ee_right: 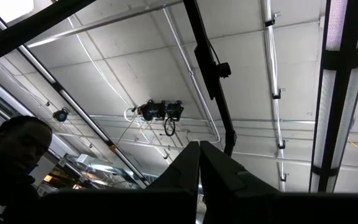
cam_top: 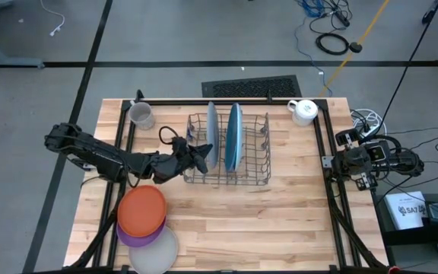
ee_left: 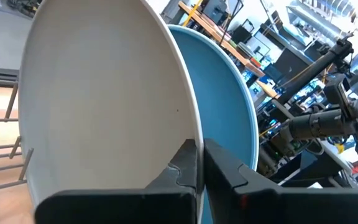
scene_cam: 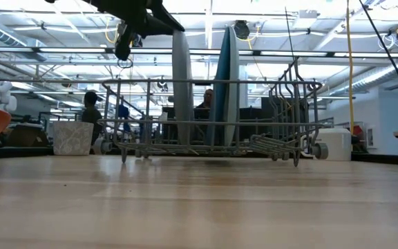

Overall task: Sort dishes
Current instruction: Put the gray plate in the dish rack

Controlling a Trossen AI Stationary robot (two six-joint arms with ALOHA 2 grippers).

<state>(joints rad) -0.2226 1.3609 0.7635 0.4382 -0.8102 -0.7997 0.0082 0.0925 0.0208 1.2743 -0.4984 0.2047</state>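
1. high view: wire dish rack (cam_top: 249, 152) at mid-bench holds two upright plates, a whitish-grey plate (cam_top: 212, 135) and a darker blue plate (cam_top: 234, 137) beside it.
2. left claw (cam_top: 201, 154) sits at the rack's left side, fingers nearly shut, just beside the whitish-grey plate's rim; whether they pinch it cannot be told.
3. orange plate (cam_top: 141, 210), purple plate (cam_top: 131, 234) and a pale plate (cam_top: 157, 251) lie stacked at the bench's near-left corner.
4. right claw (ee_right: 199, 163) is parked off the bench's right edge, fingers closed, empty.
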